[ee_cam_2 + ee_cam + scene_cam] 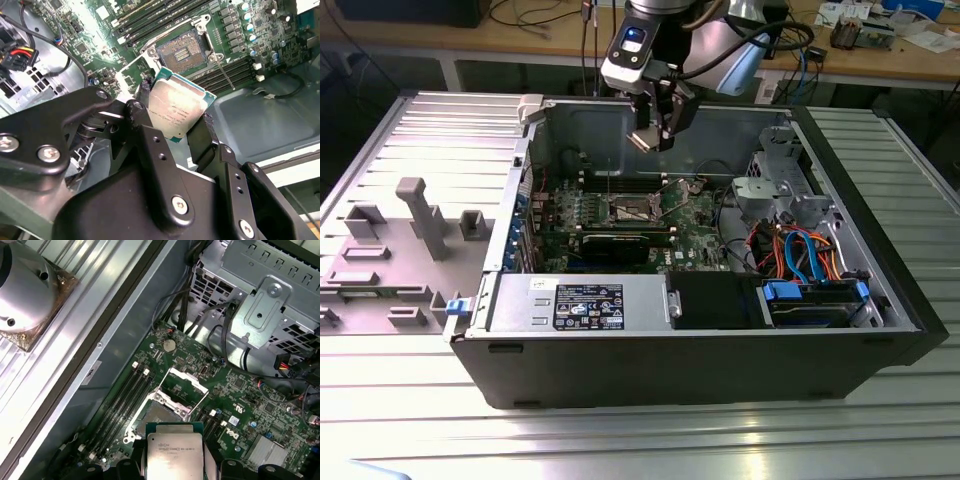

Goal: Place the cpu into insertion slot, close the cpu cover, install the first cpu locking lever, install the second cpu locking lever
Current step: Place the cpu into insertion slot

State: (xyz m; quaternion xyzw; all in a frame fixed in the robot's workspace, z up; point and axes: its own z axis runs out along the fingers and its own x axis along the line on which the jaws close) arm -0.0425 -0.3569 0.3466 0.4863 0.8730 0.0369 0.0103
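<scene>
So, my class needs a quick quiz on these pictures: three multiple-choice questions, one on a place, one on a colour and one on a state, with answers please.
1. Where is the chip?
A in the socket
B in the gripper, above the board
C on the table

2. What colour is the circuit board?
A green
B red
C white

3. How is the socket's metal cover?
A shut over the chip
B lifted open
C taken off, lying on the table

Answers:
1 B: the gripper clamps the chip over the board, and the socket lies bare.
2 A: the board around the socket is green.
3 B: the cover stands raised beside the socket.
</scene>
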